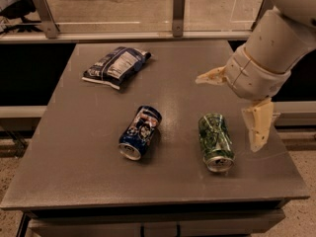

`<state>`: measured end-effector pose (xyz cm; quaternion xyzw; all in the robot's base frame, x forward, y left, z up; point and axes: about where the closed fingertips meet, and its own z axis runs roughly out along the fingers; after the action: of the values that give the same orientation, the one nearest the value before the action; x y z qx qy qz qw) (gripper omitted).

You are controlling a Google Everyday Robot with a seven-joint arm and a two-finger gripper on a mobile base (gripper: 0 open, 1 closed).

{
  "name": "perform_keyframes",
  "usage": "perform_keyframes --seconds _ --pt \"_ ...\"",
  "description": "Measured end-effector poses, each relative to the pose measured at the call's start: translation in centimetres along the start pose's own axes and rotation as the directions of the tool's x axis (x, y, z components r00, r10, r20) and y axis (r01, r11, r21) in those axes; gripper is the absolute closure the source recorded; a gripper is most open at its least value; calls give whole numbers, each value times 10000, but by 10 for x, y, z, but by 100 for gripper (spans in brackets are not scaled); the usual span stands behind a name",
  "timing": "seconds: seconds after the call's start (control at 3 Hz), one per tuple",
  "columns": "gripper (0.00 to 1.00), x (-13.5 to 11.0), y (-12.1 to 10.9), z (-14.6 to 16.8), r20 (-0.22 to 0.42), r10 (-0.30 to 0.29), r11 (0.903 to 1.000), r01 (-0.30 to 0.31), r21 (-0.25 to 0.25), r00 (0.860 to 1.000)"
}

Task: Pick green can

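Green can [216, 141] vis.; gripper [227, 114] spread beside; arm [279, 41] cropped

Green can [216, 141]: small, green-and-white patterned wrap, silver ends. Lies on its side at the right front of the table [74, 172], one silver end turned toward the front edge. Gripper [226, 114] close by, behind and to its right, fingers spread wide, not touching.
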<state>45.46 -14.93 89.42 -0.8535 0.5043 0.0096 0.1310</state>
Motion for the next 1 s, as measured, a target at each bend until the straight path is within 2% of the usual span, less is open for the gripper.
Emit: perform_keyframes --seconds 0.33,0.67,1.0 --pt "0 4 14 10 -345 -1801 9830 1786 -429 9830" --pt "0 2 24 10 -415 -3404 9399 3387 -424 9394" --pt "0 -12 27 18 -164 -5183 8549 5175 -368 8550"
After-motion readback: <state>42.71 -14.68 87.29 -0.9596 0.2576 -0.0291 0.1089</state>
